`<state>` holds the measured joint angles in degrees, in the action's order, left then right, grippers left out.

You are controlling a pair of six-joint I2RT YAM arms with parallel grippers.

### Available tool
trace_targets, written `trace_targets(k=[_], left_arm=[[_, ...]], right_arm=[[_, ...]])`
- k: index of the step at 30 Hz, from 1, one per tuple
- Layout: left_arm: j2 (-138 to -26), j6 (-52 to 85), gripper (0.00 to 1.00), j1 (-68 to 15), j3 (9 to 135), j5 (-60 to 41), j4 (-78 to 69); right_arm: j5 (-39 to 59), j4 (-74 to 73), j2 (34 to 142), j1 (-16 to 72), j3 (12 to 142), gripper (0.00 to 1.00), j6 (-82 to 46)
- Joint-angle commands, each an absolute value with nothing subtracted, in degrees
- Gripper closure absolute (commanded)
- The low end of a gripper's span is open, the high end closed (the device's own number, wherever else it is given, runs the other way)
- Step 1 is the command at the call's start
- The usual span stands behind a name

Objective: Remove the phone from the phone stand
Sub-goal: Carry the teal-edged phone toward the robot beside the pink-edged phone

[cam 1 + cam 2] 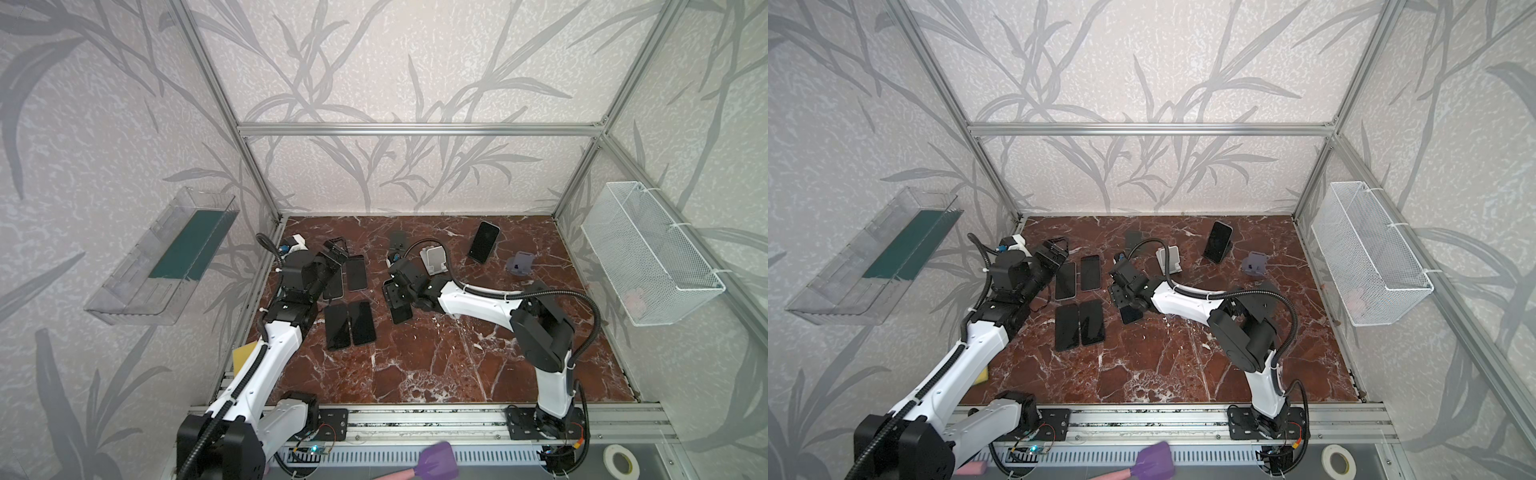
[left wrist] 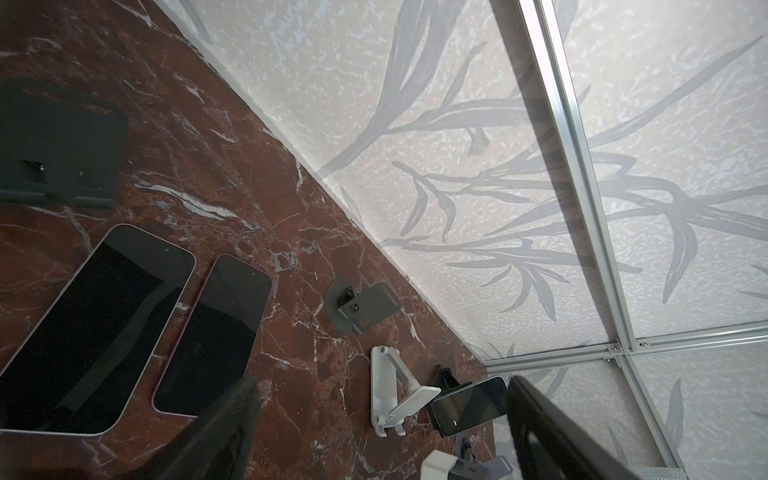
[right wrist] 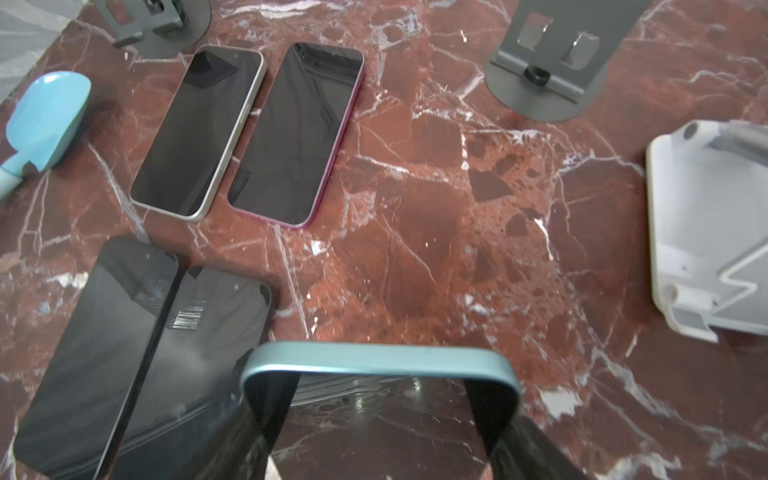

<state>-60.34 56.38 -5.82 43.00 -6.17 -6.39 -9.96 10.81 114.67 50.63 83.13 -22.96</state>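
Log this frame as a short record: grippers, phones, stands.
left gripper: open, empty
right gripper: shut on teal-edged phone, low over table
flat phones: four, screens up, left of centre
propped phone: leaning upright, back right
white stand: empty

— What lies to your left on the table [image 1: 415, 365]?
— Four flat phones [image 1: 337, 326], two pairs, one behind the other. The propped phone [image 1: 483, 241] stands at your far right, a stand [image 1: 434, 261] left of it.
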Motion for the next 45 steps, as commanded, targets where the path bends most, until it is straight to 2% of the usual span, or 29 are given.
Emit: trace_targets(k=[1, 17, 35, 45], left_arm=[[-60.3, 57.7, 0.08, -4.7, 43.0, -7.5, -8.6], [-63.6, 61.1, 0.11, 0.2, 42.7, -11.5, -10.7], [-63.9, 61.9, 0.11, 3.1, 42.8, -13.2, -11.6], [-64.6, 62.2, 0.11, 3.1, 43.0, -14.2, -11.7]], right_arm=[[-9.1, 12.9, 117.0, 48.9, 86.2, 0.31, -23.8], [-7.0, 13.4, 129.9, 47.6, 99.3, 0.31, -23.5], [-16.5, 12.5, 141.3, 48.0, 112.2, 0.31, -23.7], [-14.0, 19.3, 145.4, 46.8, 121.0, 0.30, -25.3]])
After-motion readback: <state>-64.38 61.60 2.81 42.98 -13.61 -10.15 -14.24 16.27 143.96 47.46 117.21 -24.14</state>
